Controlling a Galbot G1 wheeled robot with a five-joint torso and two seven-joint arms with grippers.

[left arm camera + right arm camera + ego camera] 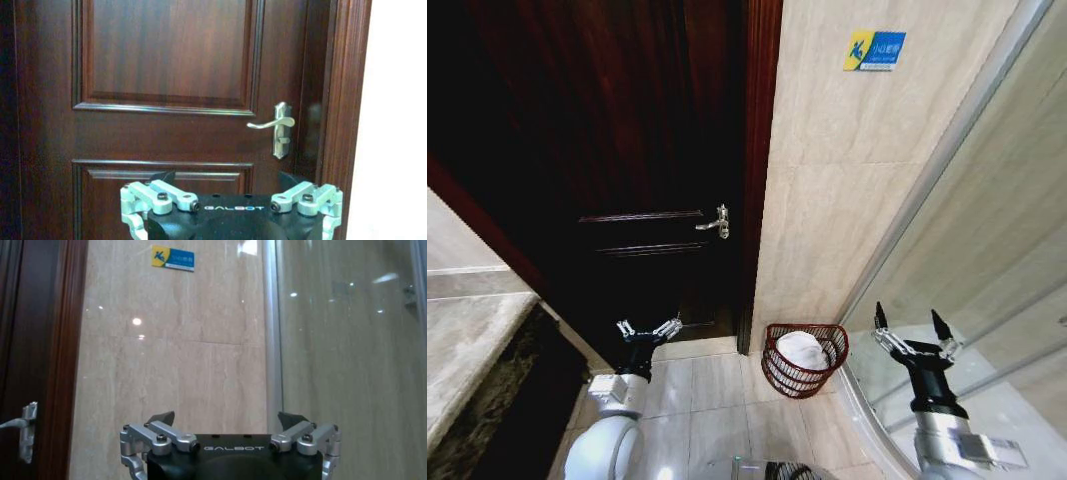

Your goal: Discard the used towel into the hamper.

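Tiled bathroom floor at a dark wooden door: hamper against the wall just right of the door, white towel already inside; left tool and right tool raised either side, both spread and empty, apparently because the discarding is done.

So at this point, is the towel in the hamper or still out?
In. The white towel lies inside the hamper on the floor by the wall; left gripper and right gripper are both open and hold nothing.
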